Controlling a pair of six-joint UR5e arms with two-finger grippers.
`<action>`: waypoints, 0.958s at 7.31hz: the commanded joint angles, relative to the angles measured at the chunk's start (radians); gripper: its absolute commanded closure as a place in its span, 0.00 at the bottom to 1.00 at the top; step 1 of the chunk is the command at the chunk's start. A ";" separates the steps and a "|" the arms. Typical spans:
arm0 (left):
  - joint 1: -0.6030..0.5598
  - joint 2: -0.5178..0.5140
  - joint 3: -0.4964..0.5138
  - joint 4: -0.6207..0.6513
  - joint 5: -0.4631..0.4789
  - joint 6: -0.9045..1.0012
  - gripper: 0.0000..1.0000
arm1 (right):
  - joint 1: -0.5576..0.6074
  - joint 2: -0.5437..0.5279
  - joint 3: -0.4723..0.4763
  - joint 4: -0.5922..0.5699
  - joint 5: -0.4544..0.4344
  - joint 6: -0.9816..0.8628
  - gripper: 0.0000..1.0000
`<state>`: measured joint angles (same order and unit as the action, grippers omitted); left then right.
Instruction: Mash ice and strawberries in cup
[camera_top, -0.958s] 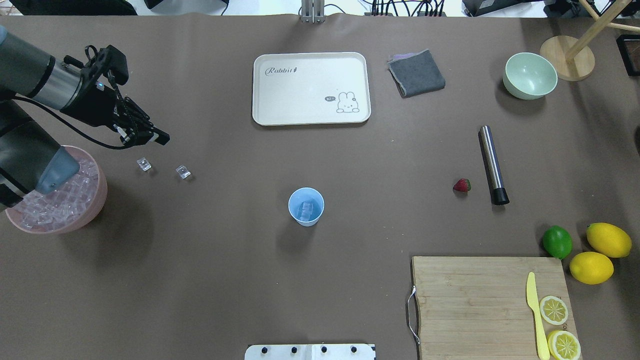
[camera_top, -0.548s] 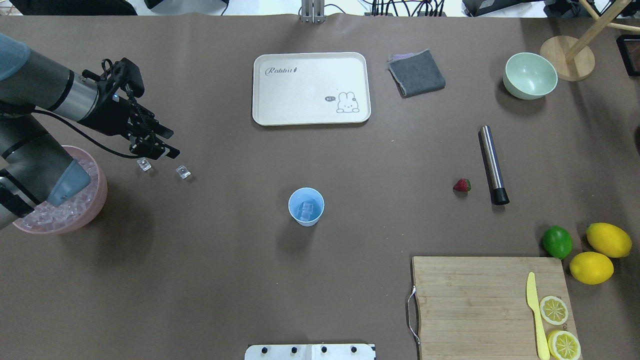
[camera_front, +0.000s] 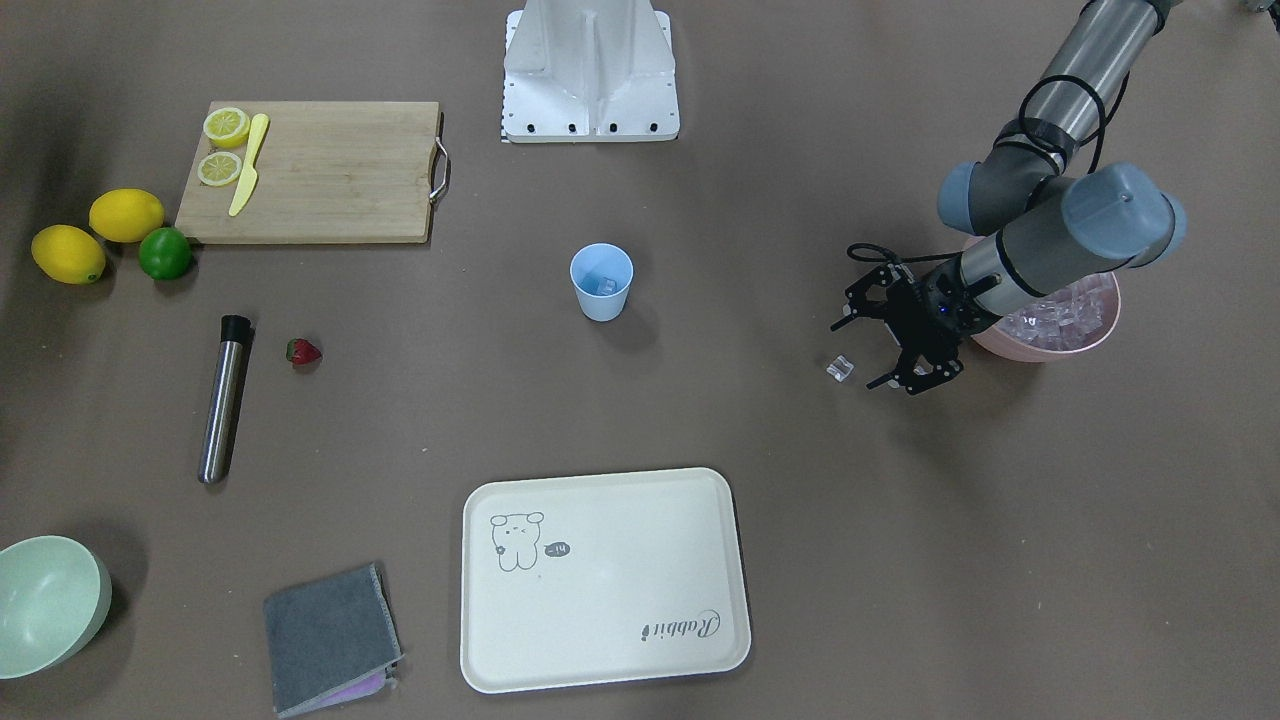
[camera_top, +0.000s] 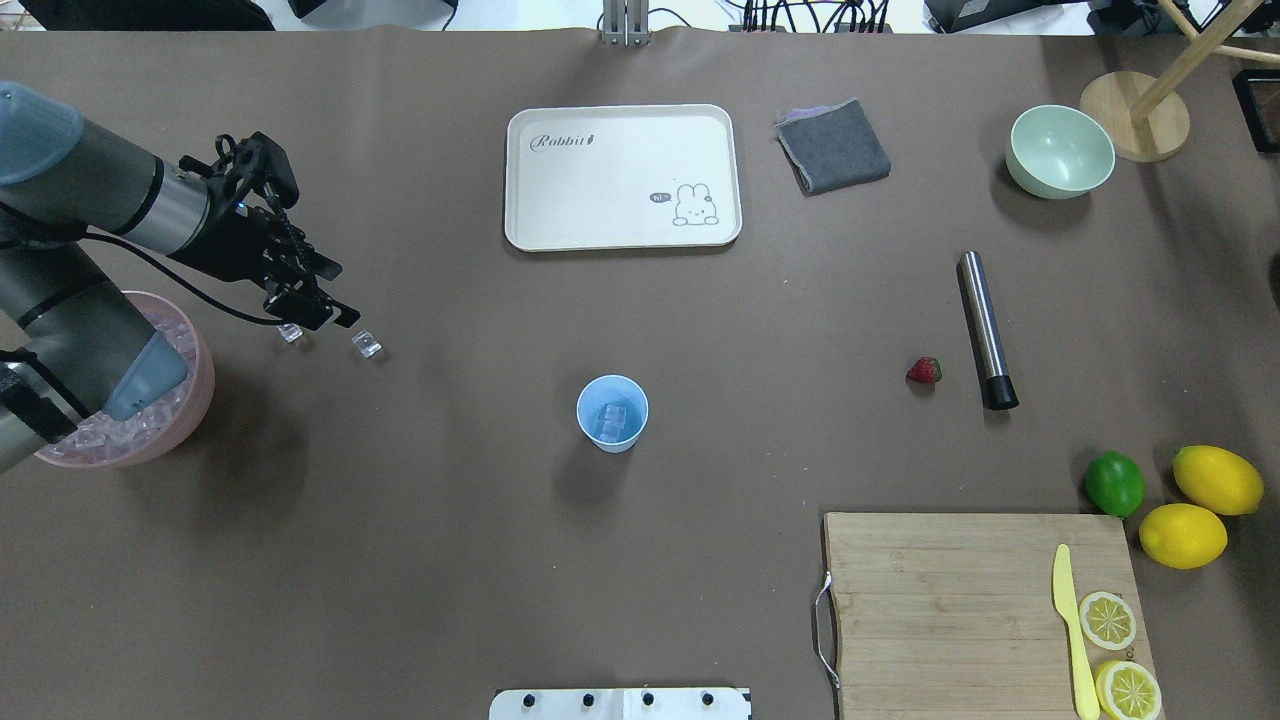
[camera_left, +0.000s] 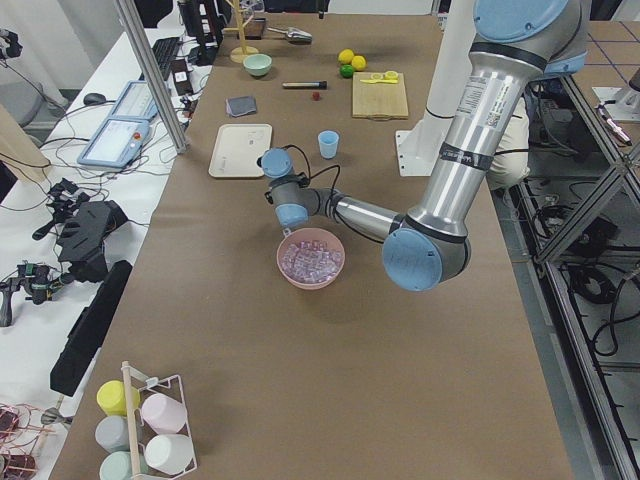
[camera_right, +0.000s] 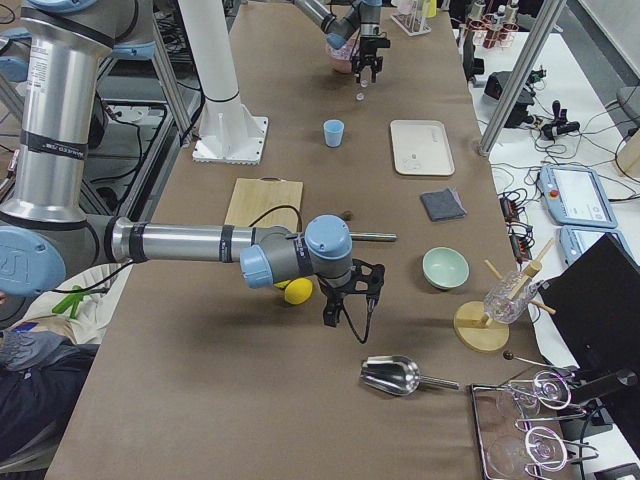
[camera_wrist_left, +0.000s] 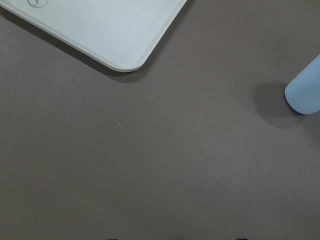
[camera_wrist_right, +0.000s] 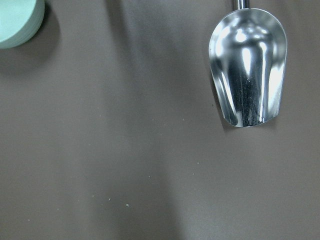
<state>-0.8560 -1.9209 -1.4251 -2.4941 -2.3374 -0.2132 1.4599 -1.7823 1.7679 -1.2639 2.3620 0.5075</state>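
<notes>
1. The left gripper (camera_top: 338, 295) hangs low over the table (camera_top: 400, 560) beside the pink bowl (camera_top: 195, 395); its fingers are spread apart with nothing between them.
2. Two loose ice cubes lie there; one (camera_top: 367, 344) is near the fingertips, the other (camera_top: 290, 332) partly hidden under the gripper.
3. The cup (camera_top: 584, 400) stands upright mid-table with ice (camera_top: 612, 420) inside.
4. The strawberry (camera_top: 924, 371) lies near a steel rod (camera_top: 985, 325), well apart from the cup.
5. The right gripper (camera_right: 345, 300) hovers near a metal scoop (camera_right: 392, 374); its fingers are spread apart.

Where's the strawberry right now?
In the overhead view the strawberry lies on the table right of centre, just left of the black end of the steel rod and well right of the blue cup.
</notes>
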 joint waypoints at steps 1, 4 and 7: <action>0.055 0.008 0.017 0.000 0.093 0.002 0.17 | -0.001 0.000 -0.002 0.000 -0.001 -0.001 0.00; 0.072 0.008 0.041 -0.002 0.145 0.003 0.19 | -0.001 0.000 -0.004 0.000 -0.001 -0.001 0.00; 0.086 0.014 0.032 -0.002 0.150 -0.006 0.52 | 0.000 -0.002 -0.005 0.001 -0.003 -0.001 0.00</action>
<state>-0.7724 -1.9104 -1.3880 -2.4957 -2.1888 -0.2138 1.4596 -1.7828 1.7638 -1.2631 2.3605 0.5062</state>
